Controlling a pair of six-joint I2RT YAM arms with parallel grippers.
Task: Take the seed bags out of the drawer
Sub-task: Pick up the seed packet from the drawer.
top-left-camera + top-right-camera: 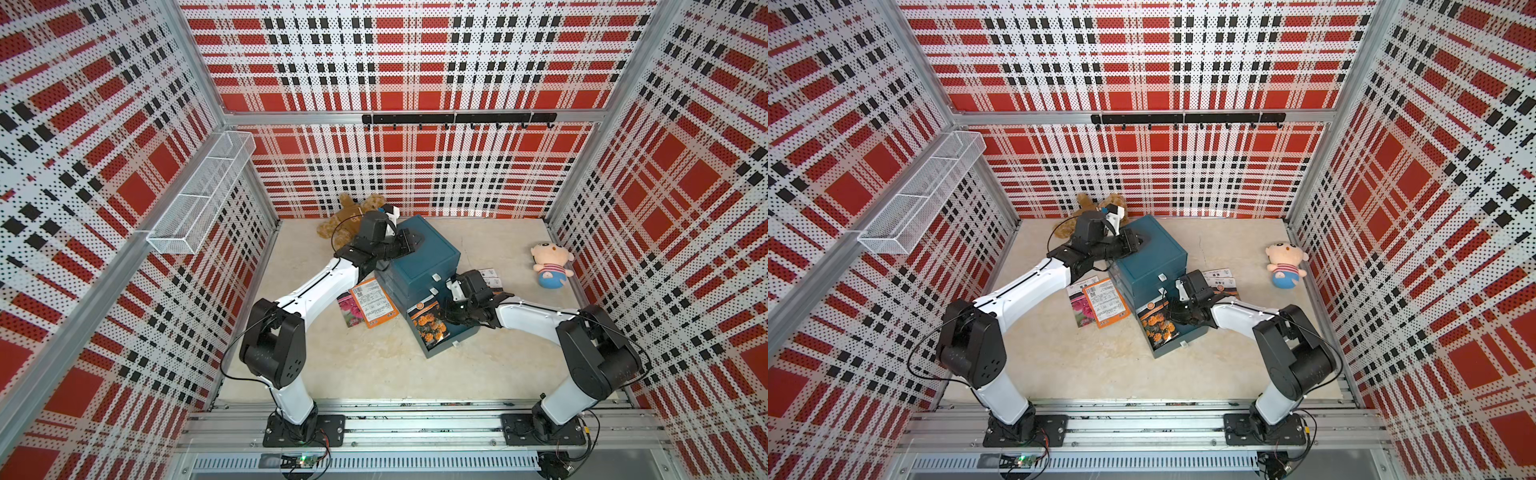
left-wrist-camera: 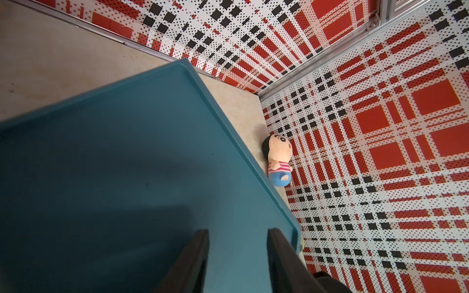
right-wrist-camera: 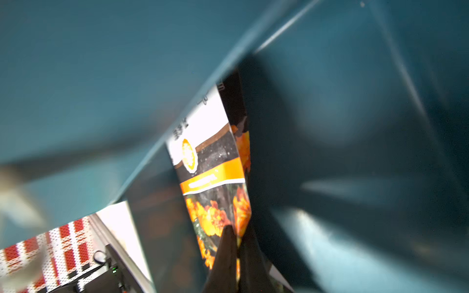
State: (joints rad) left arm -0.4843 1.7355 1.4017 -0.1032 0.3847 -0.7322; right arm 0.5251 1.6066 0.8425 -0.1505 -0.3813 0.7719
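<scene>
Seed bag (image 1: 430,328) in open drawer (image 1: 444,349)

I read the orange-flower seed bag (image 3: 215,177) as glossy film, catching glare. The cabinet (image 2: 127,152) around it looks smooth and faintly sheened; plastic or painted metal, I cannot tell. Right of the cabinet, the doll (image 1: 552,266) is soft cloth.
</scene>
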